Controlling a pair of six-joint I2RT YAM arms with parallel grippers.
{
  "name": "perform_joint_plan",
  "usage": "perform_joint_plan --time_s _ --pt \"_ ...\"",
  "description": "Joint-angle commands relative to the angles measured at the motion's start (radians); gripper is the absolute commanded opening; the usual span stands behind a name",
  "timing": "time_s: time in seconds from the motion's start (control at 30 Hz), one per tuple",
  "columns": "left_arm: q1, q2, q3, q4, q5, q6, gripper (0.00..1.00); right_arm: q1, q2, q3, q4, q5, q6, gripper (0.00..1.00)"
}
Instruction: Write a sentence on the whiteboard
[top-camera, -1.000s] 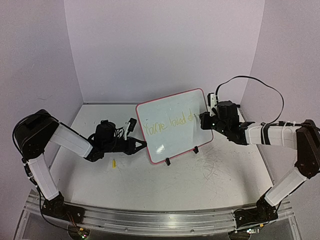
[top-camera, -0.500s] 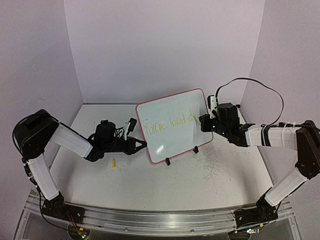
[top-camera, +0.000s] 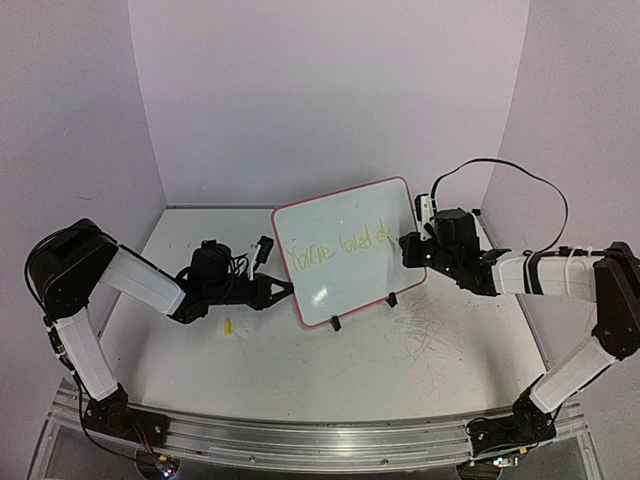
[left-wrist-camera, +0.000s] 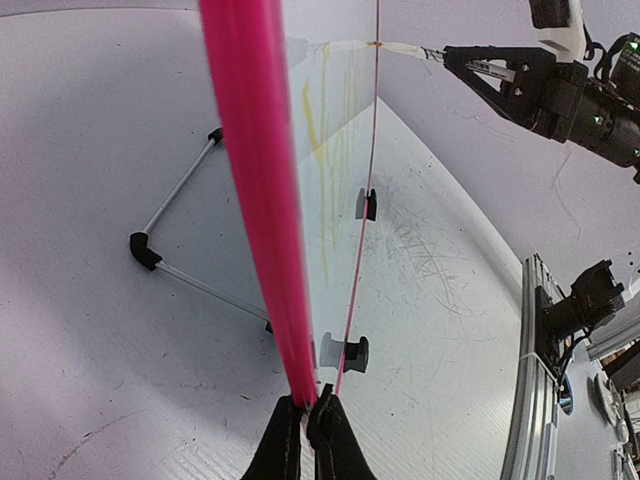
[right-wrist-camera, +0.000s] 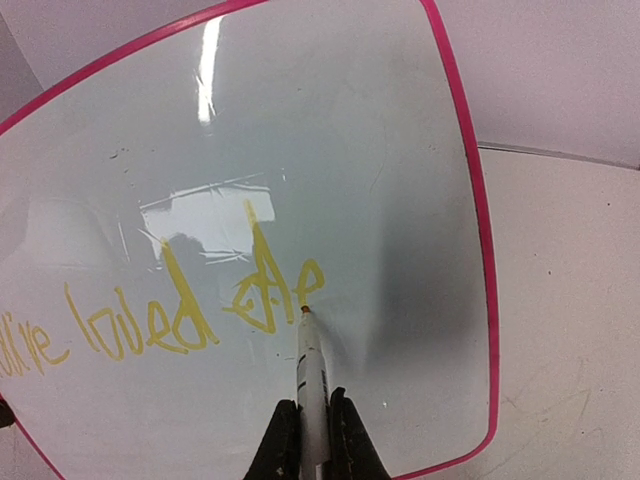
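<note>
Your glossy white, pink-rimmed whiteboard (top-camera: 350, 215) stands tilted on its silver rod stand mid-table. Your left gripper (left-wrist-camera: 303, 405) pinches its left rim. Your right gripper (right-wrist-camera: 312, 410) is clamped on a white marker (right-wrist-camera: 308, 360), whose tip meets the end of the pale-yellow sentence (top-camera: 335, 248). The white tabletop (top-camera: 300, 370) carries grey scribbles (top-camera: 430, 325), and lilac walls (top-camera: 320, 90) enclose it.

Left arm (top-camera: 140, 280) reaching inward, jaws pinched, right arm (top-camera: 530, 272) likewise, jaws apparently clamped.
</note>
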Motion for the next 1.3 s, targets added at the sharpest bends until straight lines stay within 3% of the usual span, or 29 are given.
perform_joint_plan --time_s 0.0,0.33,0.57,1.27 --pt "0.004 -0.016 -0.013 -0.093 -0.026 0.022 0.00 0.004 -0.027 -0.003 -0.032 0.061 0.005 0.00" --pt "0.004 -0.008 -0.003 -0.097 -0.022 0.022 0.00 0.004 -0.077 0.012 0.020 0.049 -0.017 0.00" --pt "0.004 -0.010 0.001 -0.101 -0.020 0.027 0.00 -0.040 -0.069 0.021 0.044 -0.059 -0.007 0.00" --pt "0.004 -0.011 0.005 -0.114 -0.019 0.032 0.00 -0.042 0.000 0.043 0.027 0.023 0.000 0.00"
